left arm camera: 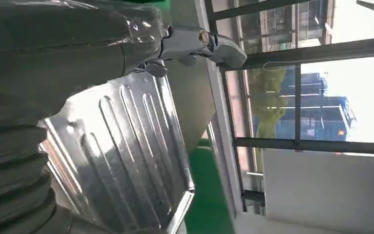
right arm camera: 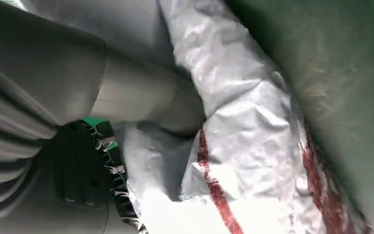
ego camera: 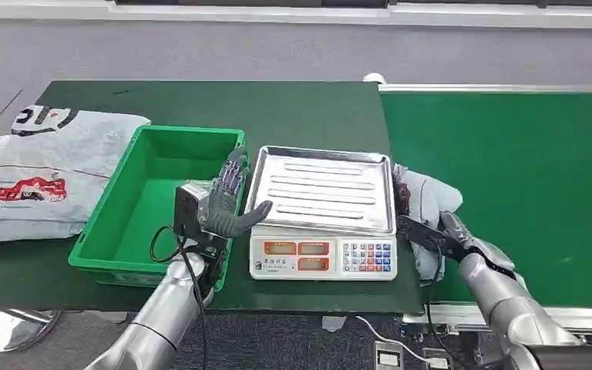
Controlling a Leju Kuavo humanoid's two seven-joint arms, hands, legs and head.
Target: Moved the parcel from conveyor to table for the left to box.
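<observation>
A crumpled white parcel (ego camera: 429, 196) with red print lies at the near left edge of the green conveyor (ego camera: 509, 177), just right of the scale. My right hand (ego camera: 449, 235) grips its near part, dark fingers laid across it. The right wrist view shows the grey thumb (right arm camera: 141, 102) pressing into the white plastic of the parcel (right arm camera: 253, 146). My left hand (ego camera: 227, 202) is raised between the green box (ego camera: 108, 231) and the scale's steel tray (ego camera: 324, 189), fingers spread and holding nothing. In the left wrist view this hand (left arm camera: 39, 73) hangs over the ribbed tray (left arm camera: 121, 156).
The electronic scale (ego camera: 322, 256) stands on the dark green table (ego camera: 223, 104), hard against the conveyor. The green box has nothing in it. Large grey and white mail bags (ego camera: 38, 177) lie at the table's left end. A cable (ego camera: 166, 243) loops at my left wrist.
</observation>
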